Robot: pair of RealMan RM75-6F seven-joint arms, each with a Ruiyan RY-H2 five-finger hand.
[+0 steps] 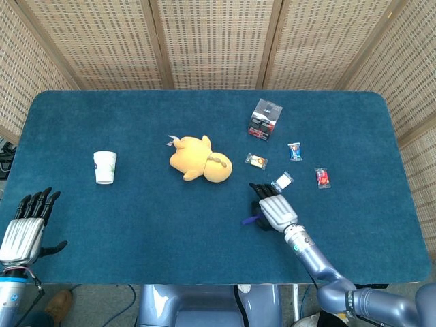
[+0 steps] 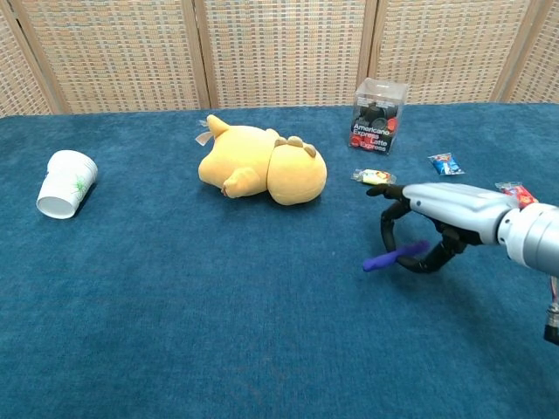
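Observation:
My right hand (image 1: 271, 208) (image 2: 435, 220) hovers over the blue cloth just right of the table's middle, and it holds a small purple stick (image 2: 393, 256) (image 1: 251, 220) between thumb and fingers, lifted off the cloth. A yellow plush toy (image 1: 199, 159) (image 2: 262, 167) lies on its side up and to the left of that hand. My left hand (image 1: 27, 228) hovers at the table's near left corner with fingers apart, holding nothing; the chest view does not show it.
A white paper cup (image 1: 105, 167) (image 2: 66, 182) lies at the left. A clear box of capsules (image 1: 265, 118) (image 2: 378, 115) stands at the back. Several wrapped sweets (image 1: 256, 161) (image 1: 294, 151) (image 1: 322, 178) lie beside my right hand. Woven screens (image 1: 218, 41) stand behind the table.

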